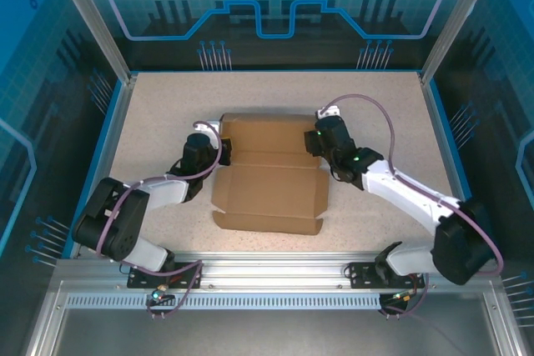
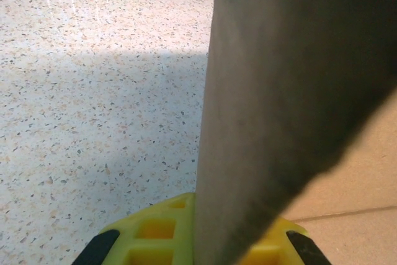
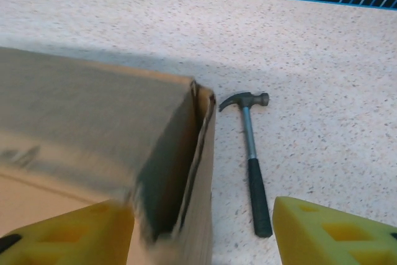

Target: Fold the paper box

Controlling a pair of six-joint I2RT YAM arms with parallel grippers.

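The paper box [image 1: 271, 193] lies as a brown cardboard sheet in the middle of the table, its far part folded up into walls. My left gripper [image 1: 214, 146] is at the box's left edge. In the left wrist view an upright cardboard flap [image 2: 279, 79] stands pinched between its yellow fingers [image 2: 155, 231], so this gripper [image 2: 217, 237] is shut on it. My right gripper [image 1: 315, 141] is at the box's right edge. Its jaws [image 3: 201, 237] stand wide open, with the doubled side wall [image 3: 198, 172] between them, close to the left finger [image 3: 68, 234] and apart from the right finger [image 3: 335, 231].
A small dark-handled hammer [image 3: 253, 159] lies on the speckled table [image 3: 322, 60] just right of the box wall. Blue rims edge the table [image 1: 117, 131] at left, right and back. A metal rail [image 1: 267, 277] runs along the near edge.
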